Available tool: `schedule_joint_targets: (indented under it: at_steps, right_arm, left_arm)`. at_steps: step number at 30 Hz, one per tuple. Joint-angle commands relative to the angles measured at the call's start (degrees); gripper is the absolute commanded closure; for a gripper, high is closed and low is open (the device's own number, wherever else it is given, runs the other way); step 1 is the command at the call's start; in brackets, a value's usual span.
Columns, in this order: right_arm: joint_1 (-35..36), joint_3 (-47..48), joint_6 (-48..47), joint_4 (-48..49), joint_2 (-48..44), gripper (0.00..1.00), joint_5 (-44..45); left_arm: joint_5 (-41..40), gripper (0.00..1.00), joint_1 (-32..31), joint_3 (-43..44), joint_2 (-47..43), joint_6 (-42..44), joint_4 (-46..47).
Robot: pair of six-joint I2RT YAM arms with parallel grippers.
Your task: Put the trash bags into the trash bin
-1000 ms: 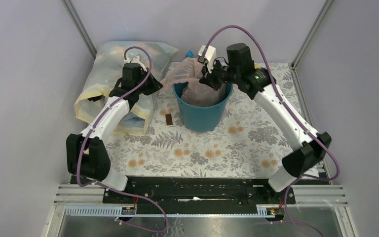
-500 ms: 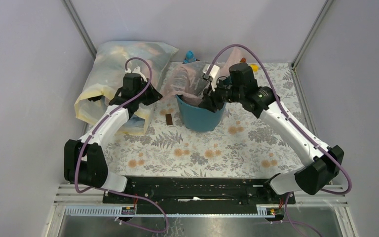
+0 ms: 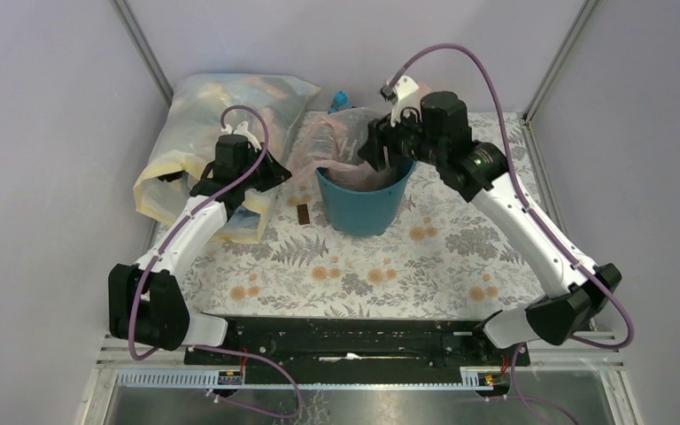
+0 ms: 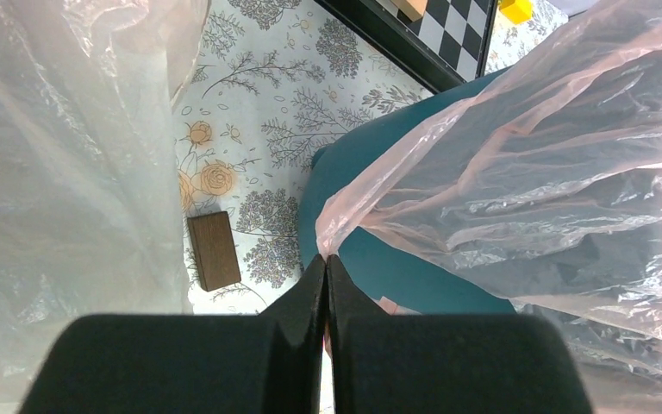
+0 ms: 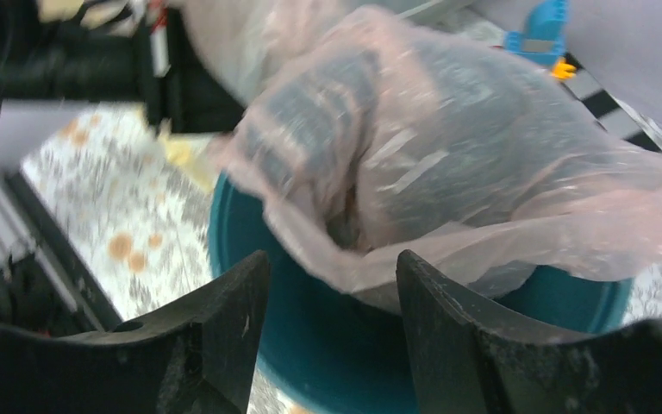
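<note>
Fingers (image 4: 306,302) of the left gripper (image 4: 326,285) are pressed flat together with no gap between them. A corner of the trash bag (image 4: 526,164) meets their tips and appears to be pinched there, although the contact point itself is partly hidden. This gripper sits just beside the left wall of the trash bin (image 4: 371,254), between the bin and the sack (image 4: 60,172).

The right gripper (image 5: 332,319) hangs above the bin mouth. Its fingers (image 5: 215,336) are spread wide apart and grasp nothing; teal bin interior shows between them.

Trash bag position: the pale-pink film is draped over the far and left part of the bin rim. Its bulk balloons above the opening, and a lower fold dips inside the bin. The remainder spills outward to the left, toward the left gripper.

The bin stands upright on the floral table (image 3: 460,257). A small brown block (image 3: 303,215) lies flat on the table, just left of the bin base.
</note>
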Motion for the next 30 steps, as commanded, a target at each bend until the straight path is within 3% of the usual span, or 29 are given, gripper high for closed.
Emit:
schedule_joint_targets:
  at_steps: [1,8,13,19,20,21,23,24,30]
  right_arm:
    - [0.38,8.05,19.08,-4.91,4.90,0.38,19.91]
    - [5.63,9.06,32.20,-7.71,6.53,0.35,37.15]
    - [8.09,12.09,39.50,-12.22,10.77,0.41,49.58]
    - [9.09,14.85,41.76,-14.10,15.07,0.47,53.48]
    - [9.10,15.33,41.99,-14.49,15.62,0.50,53.57]
    - [9.11,15.61,41.79,-14.59,15.83,0.60,53.17]
    - [9.14,16.11,40.86,-14.79,15.68,0.92,51.39]
    - [9.10,16.12,40.66,-14.85,15.01,1.00,50.49]
    - [9.09,12.94,38.99,-15.61,9.13,1.00,48.83]
  left_arm:
    - [1.84,1.00,-0.35,-0.09,-2.14,-0.31,2.45]
    - [2.05,1.00,-0.75,-0.81,-2.93,-0.16,2.32]
    - [2.08,1.00,-0.96,-1.04,-3.33,-0.22,2.31]
    - [1.92,1.00,-1.11,-1.27,-3.69,-0.12,1.92]
    - [1.83,1.00,-1.11,-1.23,-3.88,-0.07,1.69]
    - [1.71,1.00,-1.06,-1.21,-4.15,-0.03,1.58]
    - [1.38,1.00,-1.11,-1.07,-4.63,0.05,0.94]
    - [1.15,1.00,-1.10,-0.94,-4.89,0.10,0.56]
    - [-0.11,1.00,-1.11,-0.77,-7.81,0.58,-2.34]
